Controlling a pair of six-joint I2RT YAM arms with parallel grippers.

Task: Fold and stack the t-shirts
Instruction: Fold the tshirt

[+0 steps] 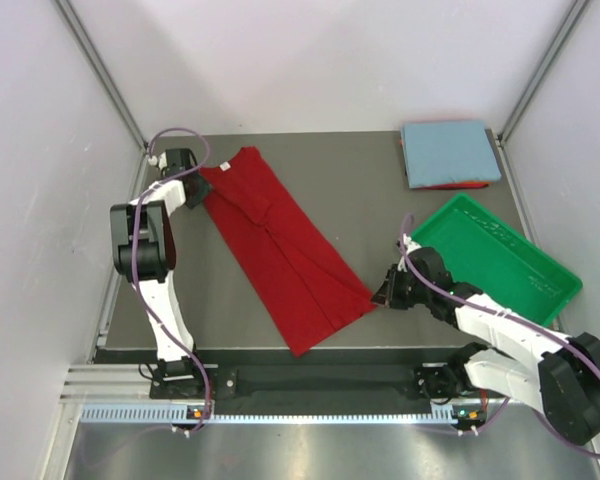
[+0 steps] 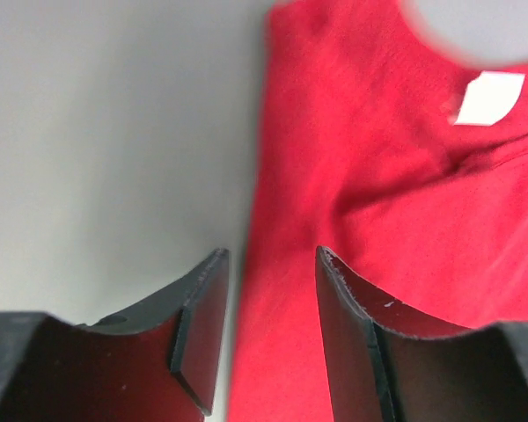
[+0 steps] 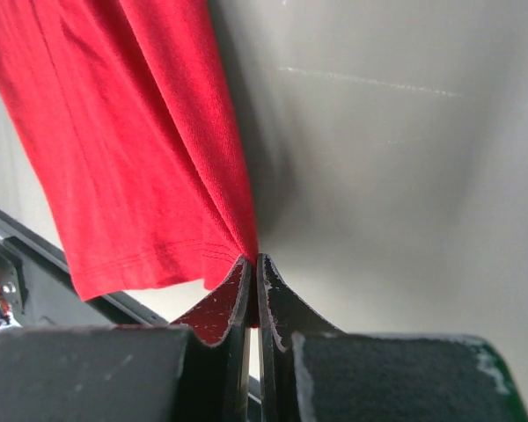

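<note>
Red shirt [image 1: 280, 250] lies 11-to-5 — right claw [image 3: 253, 260] pinches hem corner at 4, left claw [image 2: 273, 264] half-spread astride collar-end edge at 11.

This is a robotics lab cell. A left arm [image 1: 145, 250] and a right arm [image 1: 500, 330] are bolted to a black rail [image 1: 310, 380] at the near edge of a grey worktop [image 1: 360, 180], with purple cables [image 1: 180, 133] looping along them. Plain white panels [image 1: 320, 60] close in 3 sides, with slanting metal posts [image 1: 100, 65] at the corners. A slotted strip [image 1: 310, 412] runs along the front. On the worktop lie a red shirt [image 1: 285, 250], a blue shirt [image 1: 450, 152] and a green tray [image 1: 495, 258].
</note>
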